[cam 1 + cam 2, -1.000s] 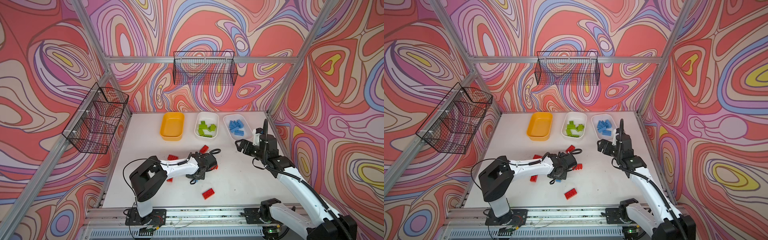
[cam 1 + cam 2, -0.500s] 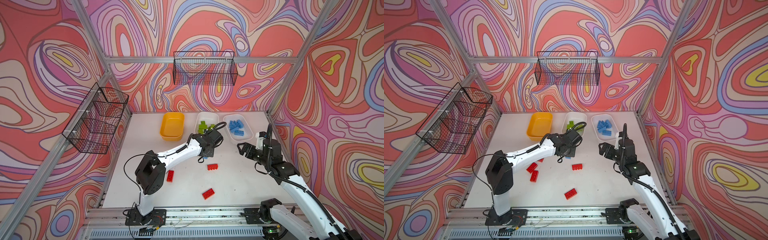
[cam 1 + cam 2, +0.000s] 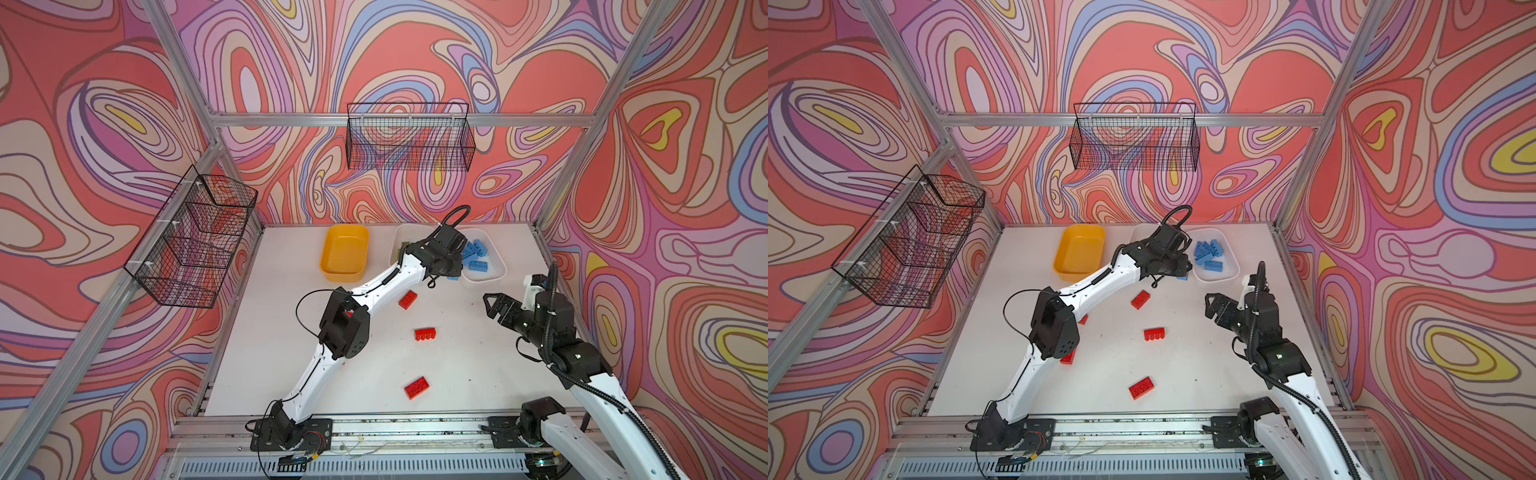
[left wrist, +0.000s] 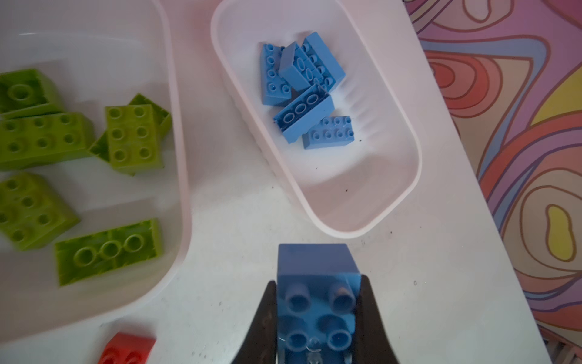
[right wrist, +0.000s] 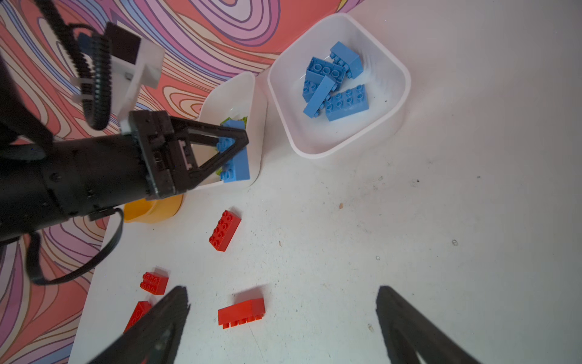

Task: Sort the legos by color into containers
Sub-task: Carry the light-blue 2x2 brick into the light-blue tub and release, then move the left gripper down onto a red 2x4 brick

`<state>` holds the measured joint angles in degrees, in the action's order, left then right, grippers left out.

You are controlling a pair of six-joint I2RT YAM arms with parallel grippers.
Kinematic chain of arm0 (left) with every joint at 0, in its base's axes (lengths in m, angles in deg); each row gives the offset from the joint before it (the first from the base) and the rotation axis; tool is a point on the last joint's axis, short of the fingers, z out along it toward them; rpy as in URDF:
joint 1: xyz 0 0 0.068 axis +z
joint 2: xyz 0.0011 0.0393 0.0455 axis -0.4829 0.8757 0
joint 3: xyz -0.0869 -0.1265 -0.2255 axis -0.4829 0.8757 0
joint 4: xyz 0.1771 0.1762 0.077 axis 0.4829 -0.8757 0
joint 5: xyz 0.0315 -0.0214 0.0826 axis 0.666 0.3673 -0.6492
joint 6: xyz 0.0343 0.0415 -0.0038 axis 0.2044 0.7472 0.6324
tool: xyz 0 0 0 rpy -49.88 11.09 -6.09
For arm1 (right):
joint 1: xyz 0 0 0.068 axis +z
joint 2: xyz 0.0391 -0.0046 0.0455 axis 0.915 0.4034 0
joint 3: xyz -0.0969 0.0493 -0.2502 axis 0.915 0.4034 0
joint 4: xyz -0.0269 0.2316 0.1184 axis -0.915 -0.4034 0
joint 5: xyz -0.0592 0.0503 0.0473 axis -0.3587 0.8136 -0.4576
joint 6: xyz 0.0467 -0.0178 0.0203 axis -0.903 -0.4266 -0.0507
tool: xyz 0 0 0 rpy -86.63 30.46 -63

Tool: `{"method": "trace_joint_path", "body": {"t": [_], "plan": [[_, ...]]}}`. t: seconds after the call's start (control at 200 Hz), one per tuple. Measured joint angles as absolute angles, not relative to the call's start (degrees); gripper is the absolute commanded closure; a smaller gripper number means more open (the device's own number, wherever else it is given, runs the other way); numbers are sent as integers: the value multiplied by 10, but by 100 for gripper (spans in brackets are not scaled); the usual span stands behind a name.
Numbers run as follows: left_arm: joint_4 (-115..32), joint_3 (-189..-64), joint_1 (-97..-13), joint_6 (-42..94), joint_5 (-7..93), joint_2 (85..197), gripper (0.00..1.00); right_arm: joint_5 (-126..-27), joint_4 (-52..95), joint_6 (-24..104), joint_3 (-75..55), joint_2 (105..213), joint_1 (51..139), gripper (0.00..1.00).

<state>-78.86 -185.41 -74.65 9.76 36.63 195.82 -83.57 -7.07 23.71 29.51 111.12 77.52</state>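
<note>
Swirling red, pink and lilac wallpaper closes in a white tabletop [image 3: 457, 357]; two black wire baskets [image 3: 409, 137] hang on the walls, one at the back and one at the left.

Three tubs stand in a row along the far edge; the yellow-orange tub [image 3: 345, 257] holds nothing; the middle white tub [image 4: 176, 126] holds lime green bricks [image 4: 132, 138]; the right-hand white tub [image 4: 346, 195] holds a loose heap of light blue bricks [image 4: 302, 91], some studs up and some overturned.

Stretched across the middle of the table, the left gripper [image 4: 318, 280] is clamped on a blue brick [image 4: 315, 261], one black finger on each long side and the studs facing the wrist camera; the held brick sits over bare table just short of the near rim of the blue bricks' tub, beside the near corner of the green bricks' tub.

At the right side, near that same tub, the right gripper [image 5: 283, 293] has its jaws spread wide with nothing between them.

Red bricks [image 3: 407, 299] lie scattered on the table, apart from one another and outside every tub; three show plainly in both top views, and in a top view two more peek out beside the left arm's elbow [image 3: 1054, 328].
</note>
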Motion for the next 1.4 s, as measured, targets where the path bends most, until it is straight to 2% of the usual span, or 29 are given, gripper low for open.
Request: {"method": "trace_joint_path", "body": {"t": [0.145,0.371,0.401,0.446,0.521,0.571,0.631,0.836,0.906,1.062,1.252,1.402], "plan": [[-685,-1870,-738,64,408,2021,86,-848,-82,234,298,1101,775,2],[-583,-1942,-735,27,417,2104,82,-867,-103,234,298,1099,775,2],[-574,-1944,-735,22,417,2106,78,-869,-105,234,298,1097,775,2],[-558,-1946,-734,15,417,2110,67,-872,-107,233,298,1096,775,2],[-536,-1946,-733,4,418,2112,55,-875,-108,231,298,1095,775,2],[-523,-1947,-732,-3,419,2113,43,-876,-108,231,298,1095,775,2],[-512,-1948,-731,-8,422,2114,32,-877,-109,229,298,1095,775,2],[-478,-1937,-728,-17,434,2111,33,-879,-115,227,296,1095,775,2],[-455,-1881,-727,-18,440,2087,34,-881,-120,227,294,1095,775,2],[-414,-1641,-727,-16,437,1960,36,-882,-125,228,291,1096,775,2],[-421,-1374,-727,15,383,1736,37,-870,-118,230,289,1119,775,2],[-465,-1233,-726,20,305,1565,36,-854,-105,232,289,1146,775,2]]}}
